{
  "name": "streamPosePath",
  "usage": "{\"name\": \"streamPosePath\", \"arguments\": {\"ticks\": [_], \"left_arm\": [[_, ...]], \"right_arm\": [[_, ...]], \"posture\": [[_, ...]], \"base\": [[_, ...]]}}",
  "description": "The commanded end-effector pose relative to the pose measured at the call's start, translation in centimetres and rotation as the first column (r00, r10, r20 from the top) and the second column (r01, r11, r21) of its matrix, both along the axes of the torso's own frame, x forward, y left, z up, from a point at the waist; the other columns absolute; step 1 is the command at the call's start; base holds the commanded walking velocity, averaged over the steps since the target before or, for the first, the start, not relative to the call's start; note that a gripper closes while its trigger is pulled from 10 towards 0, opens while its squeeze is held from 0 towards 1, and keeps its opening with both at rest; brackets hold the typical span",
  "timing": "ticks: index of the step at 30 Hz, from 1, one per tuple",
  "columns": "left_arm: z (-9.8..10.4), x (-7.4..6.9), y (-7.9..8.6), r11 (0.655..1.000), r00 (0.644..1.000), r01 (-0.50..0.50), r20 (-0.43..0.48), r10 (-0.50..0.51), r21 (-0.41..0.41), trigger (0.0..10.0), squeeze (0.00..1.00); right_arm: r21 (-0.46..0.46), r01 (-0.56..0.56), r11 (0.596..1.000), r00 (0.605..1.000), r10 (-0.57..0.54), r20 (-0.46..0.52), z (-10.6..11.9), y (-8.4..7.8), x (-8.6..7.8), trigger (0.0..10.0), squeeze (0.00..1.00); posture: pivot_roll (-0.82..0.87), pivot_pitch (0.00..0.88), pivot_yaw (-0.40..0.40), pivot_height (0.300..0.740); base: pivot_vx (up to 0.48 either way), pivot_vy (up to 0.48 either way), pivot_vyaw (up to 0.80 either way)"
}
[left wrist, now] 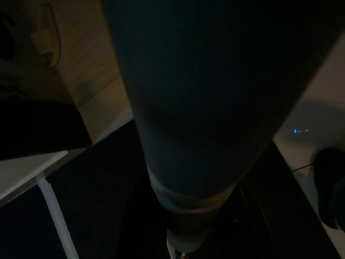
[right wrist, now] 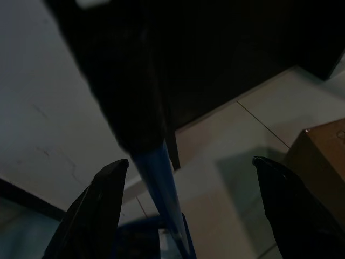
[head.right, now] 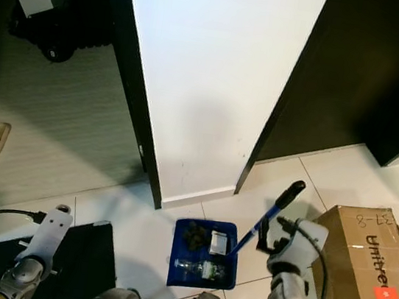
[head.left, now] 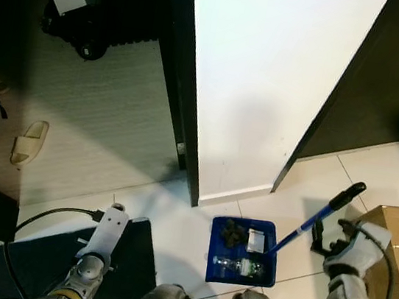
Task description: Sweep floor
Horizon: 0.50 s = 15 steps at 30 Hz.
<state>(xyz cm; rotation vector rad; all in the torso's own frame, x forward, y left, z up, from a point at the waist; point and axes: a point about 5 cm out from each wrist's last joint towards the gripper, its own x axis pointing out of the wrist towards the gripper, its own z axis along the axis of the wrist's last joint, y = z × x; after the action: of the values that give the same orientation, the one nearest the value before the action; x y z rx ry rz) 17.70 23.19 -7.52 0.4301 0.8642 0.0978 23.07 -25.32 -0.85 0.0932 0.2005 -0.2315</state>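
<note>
A blue dustpan (head.left: 211, 264) lies on the tiled floor just in front of my feet. It holds a black clump (head.left: 232, 233), a white packet (head.left: 256, 240) and a clear plastic bottle (head.left: 237, 265). Its blue handle (head.left: 305, 231) with a black grip (head.left: 347, 196) slants up to the right. My right gripper (head.left: 330, 238) is open around that handle. In the right wrist view the handle (right wrist: 161, 183) runs between the spread fingers (right wrist: 97, 205), closer to one of them. My left arm (head.left: 102, 234) hangs idle at the lower left.
A white wall panel (head.left: 268, 85) with dark door frames on both sides stands right behind the dustpan. A cardboard box (head.right: 368, 270) is close on the right. A black mat (head.left: 43, 254) and a cable (head.left: 49, 214) lie at the lower left, with a slipper (head.left: 29, 142) farther left.
</note>
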Motion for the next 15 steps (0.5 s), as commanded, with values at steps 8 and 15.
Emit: {"name": "streamPosePath", "arguments": {"ticks": [8, 15], "left_arm": [[0.0, -0.8, 1.6, 0.998, 0.998, -0.034, -0.047, 0.037, 0.061, 10.0, 0.00], [-0.1, -0.9, 1.8, 0.995, 0.996, -0.067, -0.046, 0.071, 0.067, 10.0, 0.00]], "right_arm": [[0.044, -0.016, 0.999, 1.000, 0.016, 0.009, 0.6, 0.1, 1.3, 10.0, 0.00], [0.035, -0.140, 0.989, 0.990, 0.140, 0.016, 1.3, 1.9, 3.2, 10.0, 0.00]], "posture": [[0.11, 0.136, 0.041, 0.740], [0.13, 0.143, 0.010, 0.740]], "base": [[0.000, 0.000, 0.00], [0.000, 0.000, 0.00]]}}
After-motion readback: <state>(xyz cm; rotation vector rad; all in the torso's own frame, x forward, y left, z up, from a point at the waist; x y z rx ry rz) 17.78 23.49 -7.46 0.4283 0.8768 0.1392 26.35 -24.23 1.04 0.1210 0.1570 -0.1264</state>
